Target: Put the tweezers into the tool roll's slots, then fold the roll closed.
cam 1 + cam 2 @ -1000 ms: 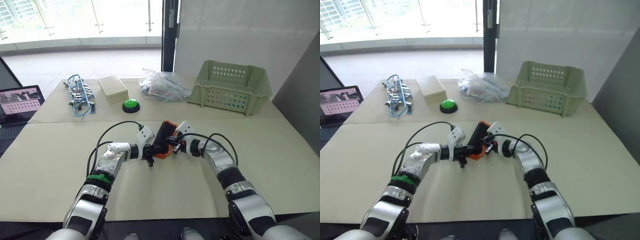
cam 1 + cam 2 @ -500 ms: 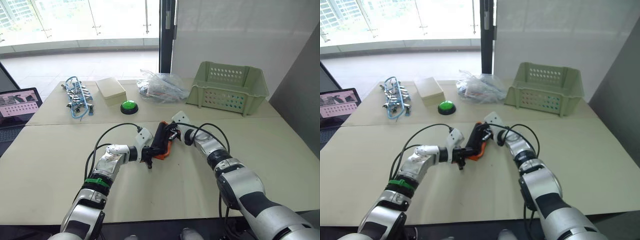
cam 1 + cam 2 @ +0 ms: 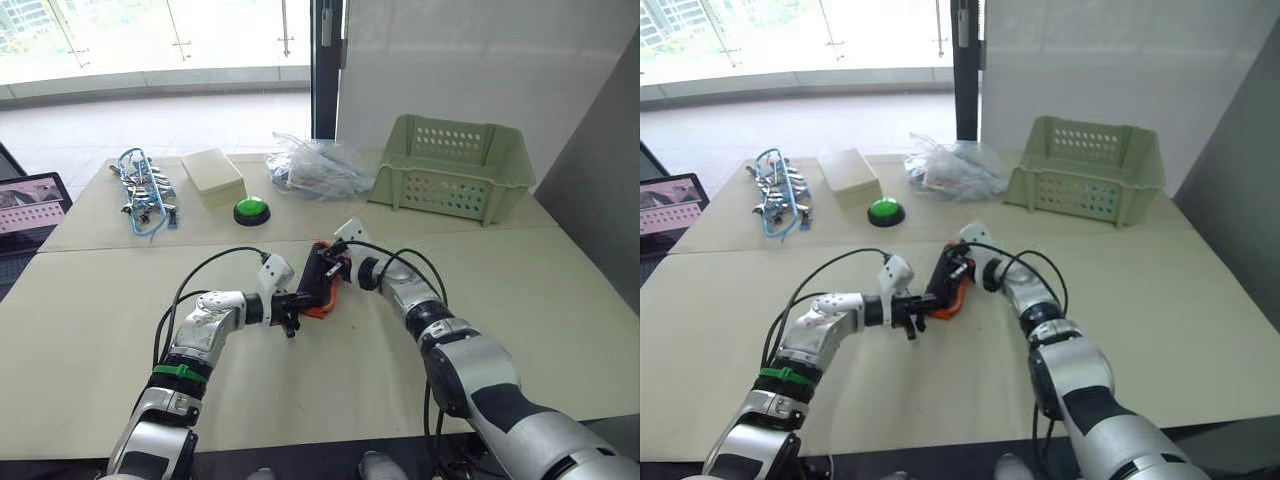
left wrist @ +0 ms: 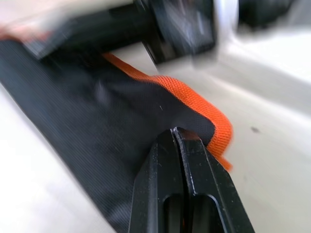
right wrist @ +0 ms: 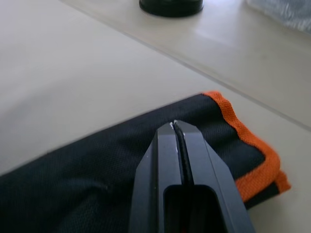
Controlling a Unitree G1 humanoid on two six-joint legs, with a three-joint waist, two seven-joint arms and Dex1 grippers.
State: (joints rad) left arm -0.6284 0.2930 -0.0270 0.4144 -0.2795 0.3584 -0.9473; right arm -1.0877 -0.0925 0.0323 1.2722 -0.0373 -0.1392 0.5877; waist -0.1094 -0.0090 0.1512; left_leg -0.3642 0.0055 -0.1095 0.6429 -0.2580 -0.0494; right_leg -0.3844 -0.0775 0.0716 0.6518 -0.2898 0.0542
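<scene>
My left end effector (image 3: 296, 303) and right end effector (image 3: 335, 266), both clenched, press on the folded roll (image 3: 318, 279) at mid-desk (image 3: 100, 330), orange edging showing beneath the left fingertips (image 4: 180, 160).

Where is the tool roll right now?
The tool roll lies folded at the table's middle, between the left gripper and right gripper, nearer the robot than the green button.

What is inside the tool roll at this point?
The tool roll lies folded on the table, showing black outer fabric and orange edging. Its slots and any tweezers inside are covered. Both the left end effector and right end effector are shut at it.
</scene>
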